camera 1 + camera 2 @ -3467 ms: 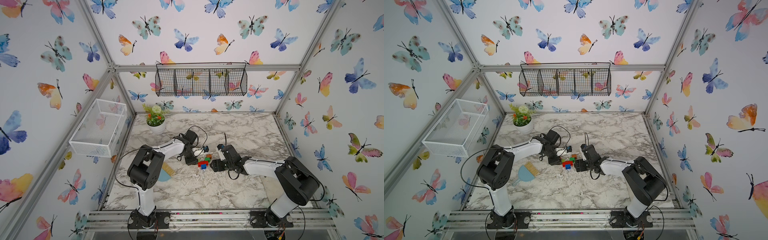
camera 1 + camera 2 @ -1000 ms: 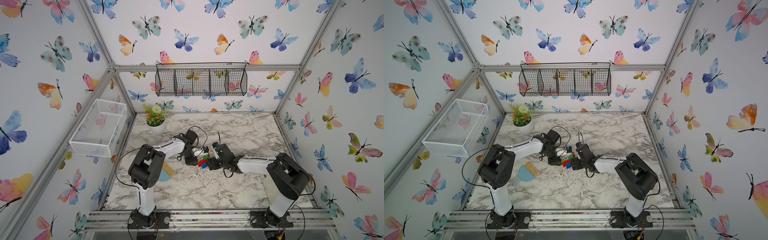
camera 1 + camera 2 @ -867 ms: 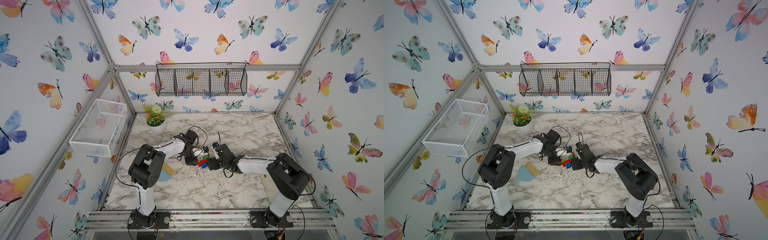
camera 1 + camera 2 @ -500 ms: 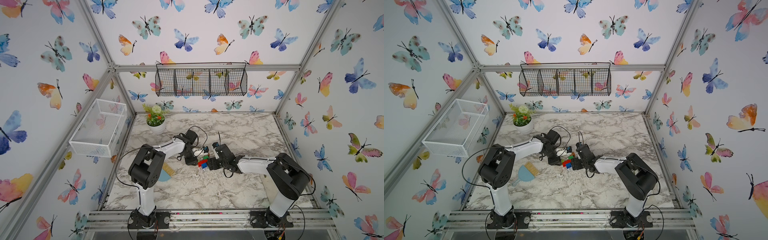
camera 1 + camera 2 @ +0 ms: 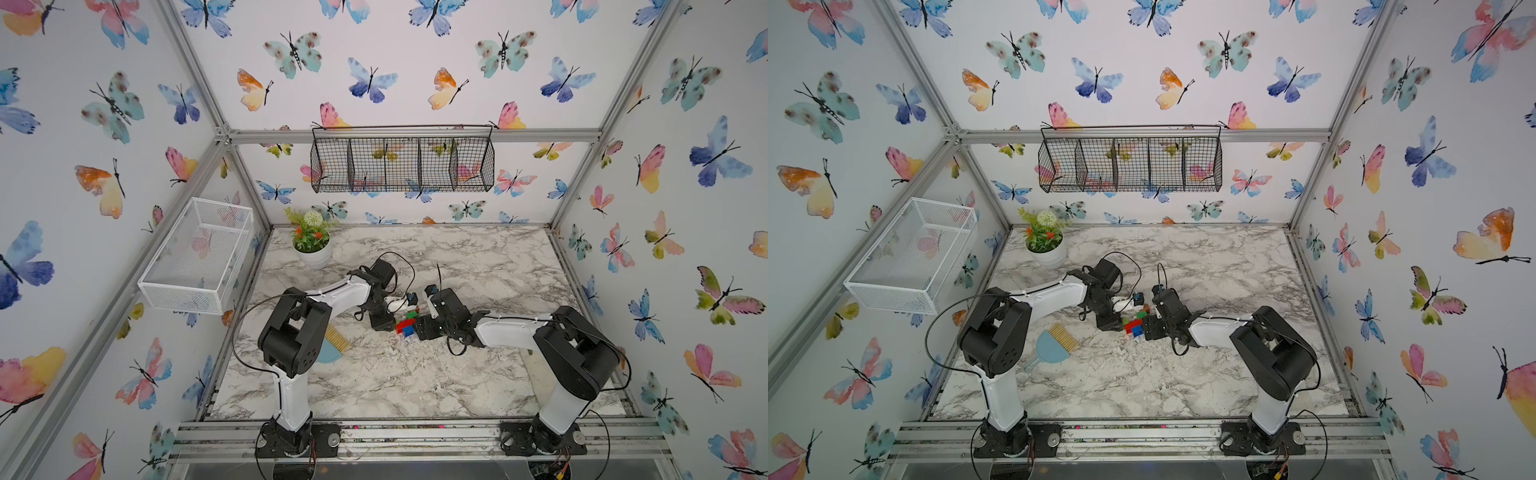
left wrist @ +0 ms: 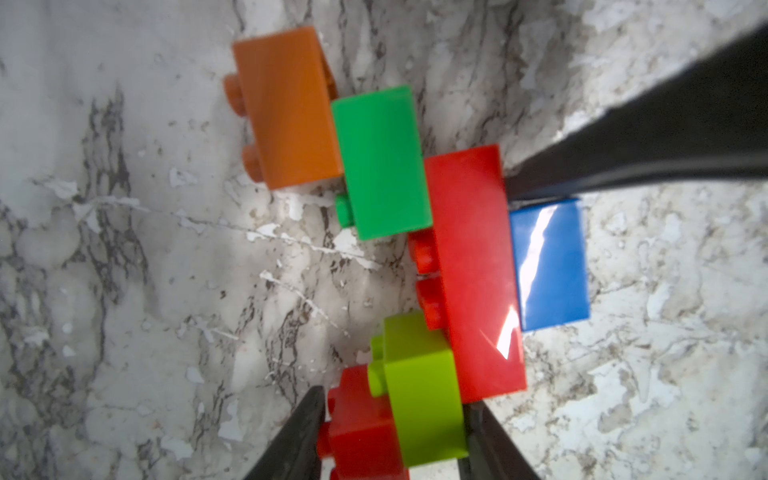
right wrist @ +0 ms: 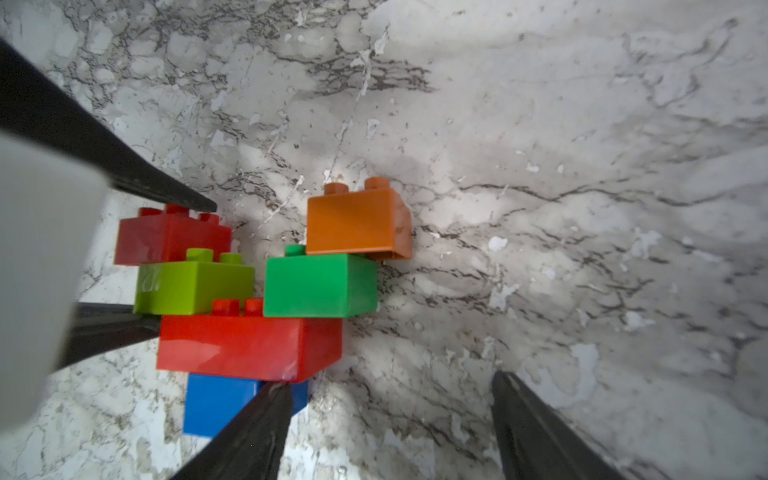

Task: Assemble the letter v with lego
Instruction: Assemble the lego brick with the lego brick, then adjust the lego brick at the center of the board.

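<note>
Left gripper [image 6: 395, 397] straddles the letter v's [image 7: 249, 345] square red brick [image 6: 357, 428] and lime brick [image 6: 419, 390], grip unclear; right gripper [image 7: 390, 380] gapes empty, one finger [image 7: 257, 428] at the blue brick [image 7: 216, 403]

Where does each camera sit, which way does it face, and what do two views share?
A top view: high above the arm bases, facing down over the marble table; left arm, right arm whole.
A top view: beside it, same table, same arms.
Left wrist: on the left arm, facing down at the lego V; left gripper shows.
Right wrist: on the right arm, facing down at the V; right gripper shows.
Both wrist views share the orange brick.
</note>
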### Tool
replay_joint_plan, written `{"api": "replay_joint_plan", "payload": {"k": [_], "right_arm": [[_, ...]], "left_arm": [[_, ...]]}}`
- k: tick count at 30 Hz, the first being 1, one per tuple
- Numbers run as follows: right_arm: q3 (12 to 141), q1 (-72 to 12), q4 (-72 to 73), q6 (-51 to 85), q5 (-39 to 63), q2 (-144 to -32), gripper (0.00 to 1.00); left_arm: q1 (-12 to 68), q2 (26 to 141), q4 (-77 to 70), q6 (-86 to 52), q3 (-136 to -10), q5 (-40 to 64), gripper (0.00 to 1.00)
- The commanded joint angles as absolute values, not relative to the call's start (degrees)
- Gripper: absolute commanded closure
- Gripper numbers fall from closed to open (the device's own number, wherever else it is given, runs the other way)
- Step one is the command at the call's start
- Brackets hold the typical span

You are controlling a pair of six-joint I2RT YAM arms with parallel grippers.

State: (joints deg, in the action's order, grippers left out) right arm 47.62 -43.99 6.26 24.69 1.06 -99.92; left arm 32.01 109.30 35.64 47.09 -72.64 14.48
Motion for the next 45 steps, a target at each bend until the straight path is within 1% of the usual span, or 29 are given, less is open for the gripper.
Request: {"api": "replay_joint_plan", "payload": {"k": [1,2,8,10,13,14,15,16,18,25,30,32,34,37,45], "right_arm": [[45.62,-44.12,0.77,26.23,0.11,-101.33,0.20],[45.62,-44.12,0.72,26.06,0.09,-101.33,0.20],[45.36,-44.12,0.25,25.84,-0.45,-100.98,0.20],[45.22,-44.14,0.19,25.87,-0.56,-100.60,0.19],[44.76,-44.12,0.27,26.10,-0.44,-100.02,0.19],[44.59,-44.12,0.34,26.25,-0.36,-99.85,0.19],[44.41,-44.12,0.27,26.32,-0.35,-99.72,0.19],[44.15,-44.12,0.34,26.49,-0.27,-99.59,0.19],[43.48,-44.15,0.88,26.76,0.20,-99.28,0.19],[42.57,-45.26,2.98,27.96,3.02,-99.46,0.19],[45.94,-48.40,0.67,28.46,1.32,-102.13,0.19],[47.20,-49.58,0.19,28.92,0.81,-103.08,0.19],[48.46,-50.01,-0.33,29.67,0.88,-104.05,0.19],[51.21,-50.30,-2.41,30.06,0.22,-105.49,0.19],[53.53,-50.32,-6.58,28.94,-3.65,-103.80,0.18]], "left_arm": [[32.34,110.83,36.89,46.65,-73.91,15.39,0.36],[32.35,110.75,36.82,46.48,-74.00,15.13,0.32],[31.99,109.46,36.31,45.64,-74.04,14.03,0.24],[31.58,108.40,35.93,44.86,-74.11,13.67,0.17],[30.69,105.72,34.64,43.50,-73.80,13.24,0.15],[30.26,104.58,33.79,42.55,-73.34,12.67,0.10],[29.99,103.57,33.06,41.78,-72.86,12.27,0.10],[29.74,102.15,32.08,40.85,-72.10,11.63,0.01],[29.39,98.79,29.89,38.49,-70.02,10.78,0.02],[27.85,85.13,18.18,27.79,-61.09,14.01,0.02],[25.12,76.91,7.73,13.68,-56.32,7.57,0.02],[22.77,74.72,5.37,7.52,-54.79,5.46,0.02],[21.22,73.45,5.28,3.87,-54.32,6.26,0.02],[21.03,71.12,3.63,0.05,-52.83,4.07,0.02],[19.39,65.80,-2.71,-4.74,-45.34,2.25,0.02]]}}
